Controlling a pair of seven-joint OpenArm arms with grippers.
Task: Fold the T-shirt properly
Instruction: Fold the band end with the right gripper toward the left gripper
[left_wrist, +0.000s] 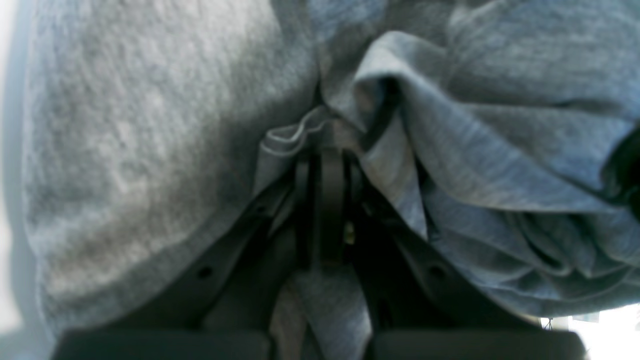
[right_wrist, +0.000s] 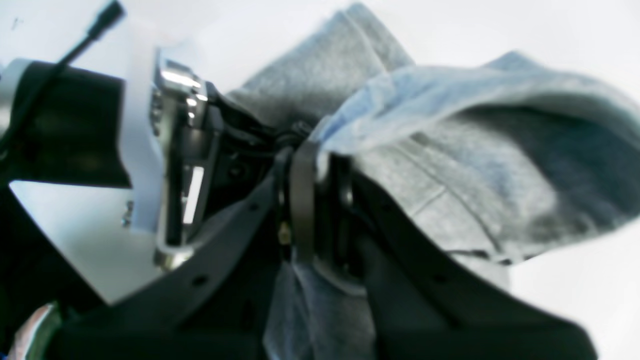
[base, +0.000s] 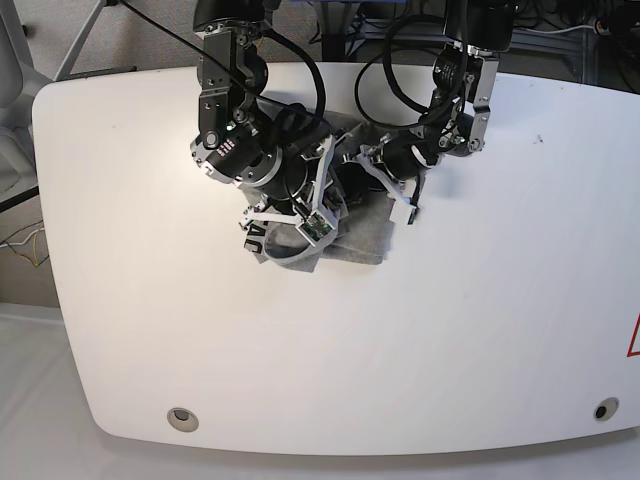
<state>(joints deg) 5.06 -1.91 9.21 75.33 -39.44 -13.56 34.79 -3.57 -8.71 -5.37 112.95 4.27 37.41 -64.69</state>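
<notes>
Item: both grippers pinched on the T-shirt, mid-fold

Left gripper (left_wrist: 325, 145): jaws closed on a bunched hem fold at centre frame; right gripper (right_wrist: 312, 150): jaws clamped on a gathered edge, cloth trailing below, likely both grips serve to carry the edge over. T-shirt (base: 350, 240) lies crumpled in the upper middle of the white table (base: 480, 330), black lettering showing at its lower left. Both arms reach down from the top edge, wrists crowded close over the cloth
</notes>
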